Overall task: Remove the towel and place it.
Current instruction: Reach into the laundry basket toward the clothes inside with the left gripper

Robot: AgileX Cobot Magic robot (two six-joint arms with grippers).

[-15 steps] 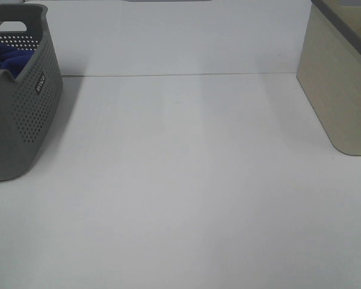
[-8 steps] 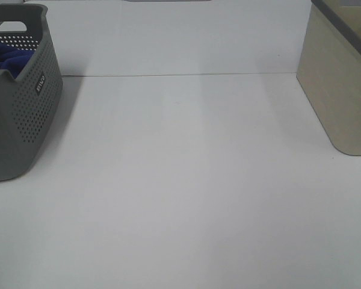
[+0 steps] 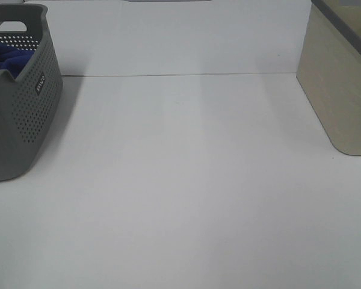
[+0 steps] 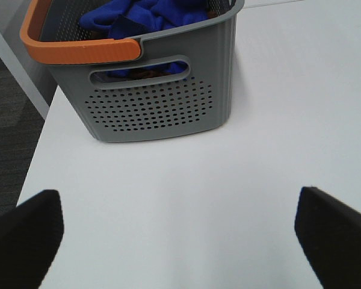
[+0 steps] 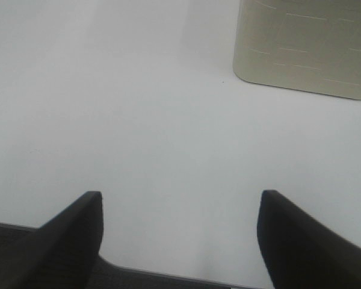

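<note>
Left fingers [image 4: 24, 235]: spread wide, nothing between them, hovering over bare tabletop [image 4: 186, 198] just short of the basket [image 4: 156, 108]. Right fingers [image 5: 66, 241]: also spread and empty, over the tabletop near its edge, with the beige bin [image 5: 301, 42] in the upper right of that frame. Neither arm shows in the high view.

Towel [image 4: 147, 15]: bunched inside the basket, at the upper left of the left wrist frame. Blue folds rise level with the rim, and a bit shows through the handle slot under the orange handle [image 4: 78, 48]. In the high view only a blue patch shows at the far left, behind the perforated wall. No corner or edge can be made out.

Handling, as a judgement:
- Soft, limp and light; it probably drapes and trails once lifted.
- The plush pile should give good friction, so slipping is unlikely if the fingers close fully on a thick fold.
- Best hold is the highest raised fold near the middle of the heap, away from the walls.
- Risks: the trailing cloth may catch on the rim or handle slot, and the light basket may drag or tip with it. Lift high before moving sideways.
</note>
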